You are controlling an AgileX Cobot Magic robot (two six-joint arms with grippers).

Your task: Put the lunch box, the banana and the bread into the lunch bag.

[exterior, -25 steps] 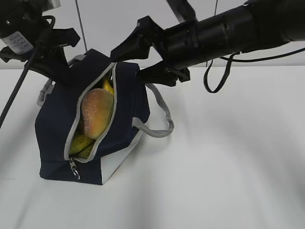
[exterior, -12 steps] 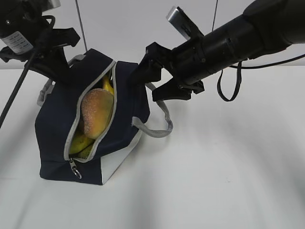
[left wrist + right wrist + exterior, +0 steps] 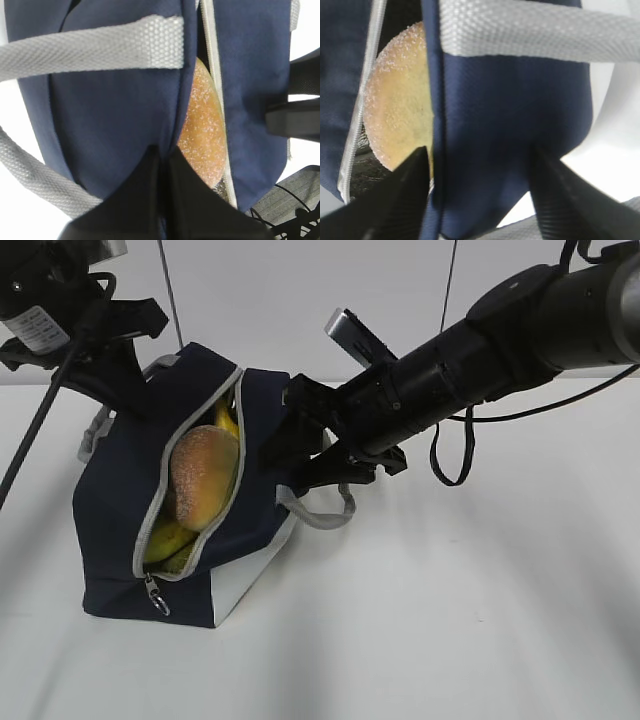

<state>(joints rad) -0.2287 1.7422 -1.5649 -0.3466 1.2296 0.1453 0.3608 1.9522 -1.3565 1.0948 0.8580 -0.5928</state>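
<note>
The navy lunch bag (image 3: pixel 115 510) lies on the white table with its zipper open. The golden bread (image 3: pixel 205 475) fills the opening, and the yellow banana (image 3: pixel 226 420) shows beside and below it. The lunch box is hidden. My left gripper (image 3: pixel 140 400) is shut on the bag's left flap (image 3: pixel 115 120) at the top, with the bread (image 3: pixel 202 130) just beside its jaws (image 3: pixel 162 155). My right gripper (image 3: pixel 290 460) is open and straddles the right flap (image 3: pixel 510 125). One of its fingers (image 3: pixel 412 185) is on the bread (image 3: pixel 397 120) side and the other is outside.
A grey webbing handle (image 3: pixel 325 515) loops out on the table under the right arm, and another (image 3: pixel 90 47) crosses the left flap. The metal zip ring (image 3: pixel 155 592) hangs at the near end by the white side panel (image 3: pixel 245 575). A black cable (image 3: pixel 450 465) dangles from the right arm.
My right gripper has come down from above the bag onto its right flap, and its jaws have narrowed. The left gripper and the bag have held still.
</note>
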